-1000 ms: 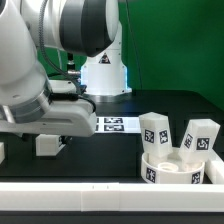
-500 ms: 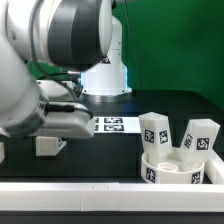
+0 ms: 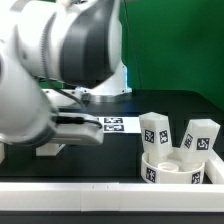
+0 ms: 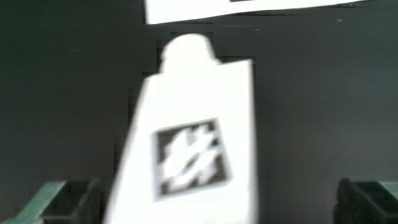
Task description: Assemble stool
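White plastic fills your wrist view: a stool leg [image 4: 187,135] with a peg at its far end and a marker tag on its face lies on the black table [image 4: 54,90] between the gripper [image 4: 205,200] fingertips. The dark fingertips [image 4: 57,200] stand wide apart, one on each side of the leg, neither touching it, so the tool is spread wide and holds nothing.

Risk one: the leg sits nearer one finger than the other. If you close from here, the near finger meets it first and may push or turn it on the table. Judged from blurred frames, so treat it as probable only.

Risk two: in the exterior view the arm hides this leg almost entirely, so you cannot check the grasp from there.

Farther off, the marker board [image 3: 120,125] lies just beyond the leg.

Well apart, at the exterior view's right, the round seat [image 3: 180,168] and two upright legs [image 3: 155,130] stand close together; any swing that way could topple them.
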